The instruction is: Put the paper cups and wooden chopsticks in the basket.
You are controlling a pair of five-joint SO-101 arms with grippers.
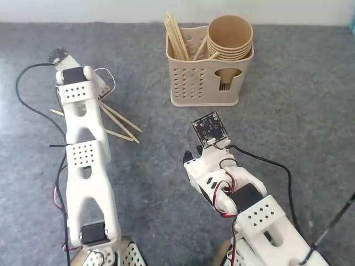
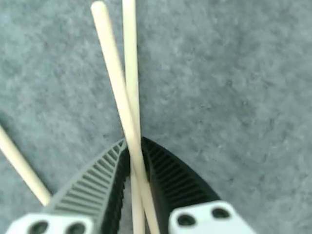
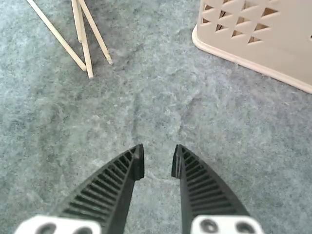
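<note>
There was one basket (image 1: pixel 203 88) on the table (image 1: pixel 299 122). It held one stack of paper cups (image 1: pixel 230 34), five or six going by the rims, though the exact number could not be told. About five wooden chopsticks (image 1: pixel 176 36) stood in it as well. Three or four loose chopsticks (image 3: pixel 83 44) lay on the table, two of them between the jaws of the left gripper (image 2: pixel 134 141).

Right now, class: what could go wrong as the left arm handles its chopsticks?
1. The left gripper pinches two crossed chopsticks at its fingertips; one may slip out on lifting.
2. The basket already holds stacked paper cups and upright sticks, so the pair might snag going in.
</note>
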